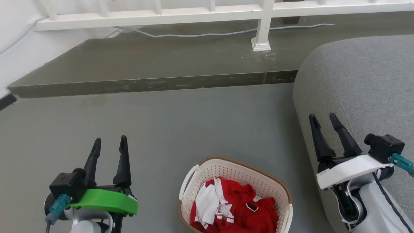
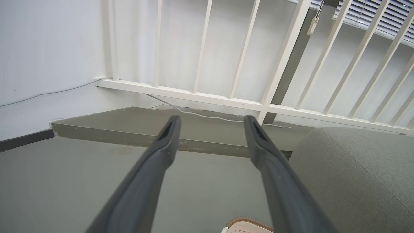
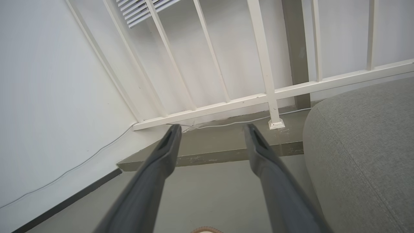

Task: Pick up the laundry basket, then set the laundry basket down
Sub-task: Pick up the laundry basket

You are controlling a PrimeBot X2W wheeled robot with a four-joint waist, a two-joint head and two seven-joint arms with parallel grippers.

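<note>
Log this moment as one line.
phase: pre-grasp | left gripper: open, empty | right gripper: open, empty | laundry basket: on floor, untouched, red and white clothes inside

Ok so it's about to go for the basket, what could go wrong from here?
1. The left gripper and right gripper are both open and off the basket; gripping just one thin handle could tip it and spill the clothes.
2. The right gripper hangs close by the grey sofa, so swinging in may brush it.
3. The basket's near end is cut off at the head view's bottom edge, so aiming may be poor.
</note>
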